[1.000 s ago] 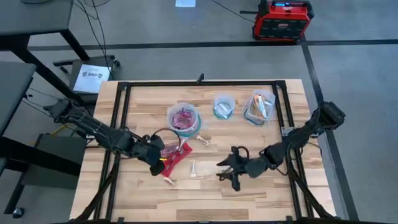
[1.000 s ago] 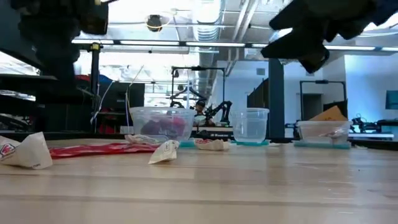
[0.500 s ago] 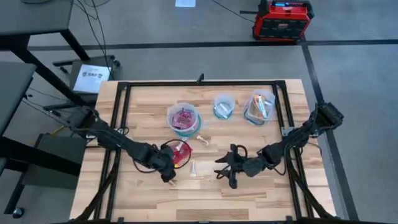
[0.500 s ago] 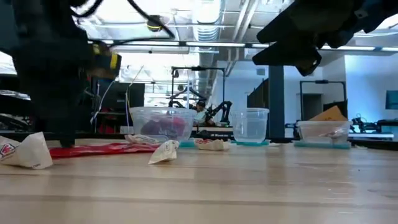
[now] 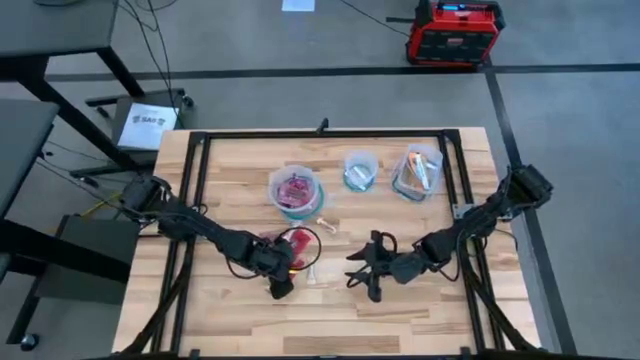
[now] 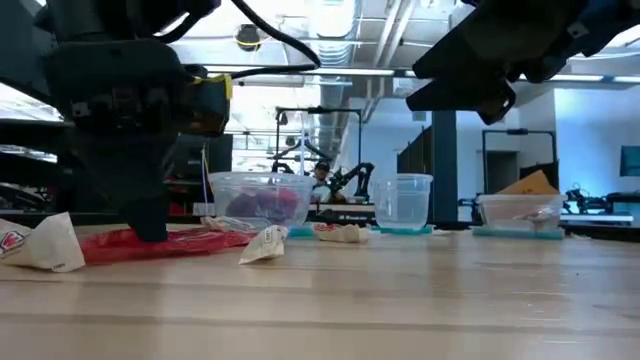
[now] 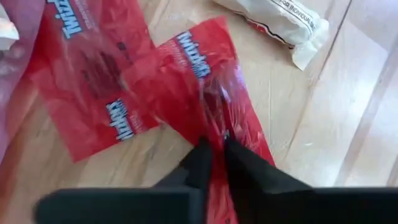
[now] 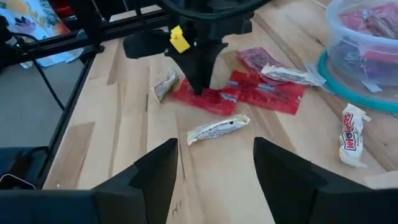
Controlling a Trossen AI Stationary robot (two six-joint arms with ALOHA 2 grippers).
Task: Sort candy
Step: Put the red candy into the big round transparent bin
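Left pincer (image 7: 214, 149) pinches red candy (image 7: 211, 106) beneath it (fingers together)

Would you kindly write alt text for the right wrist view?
The left gripper presses down on a red candy packet on the wooden table, with white-wrapped candies nearby. The right gripper's open fingers frame the foreground.
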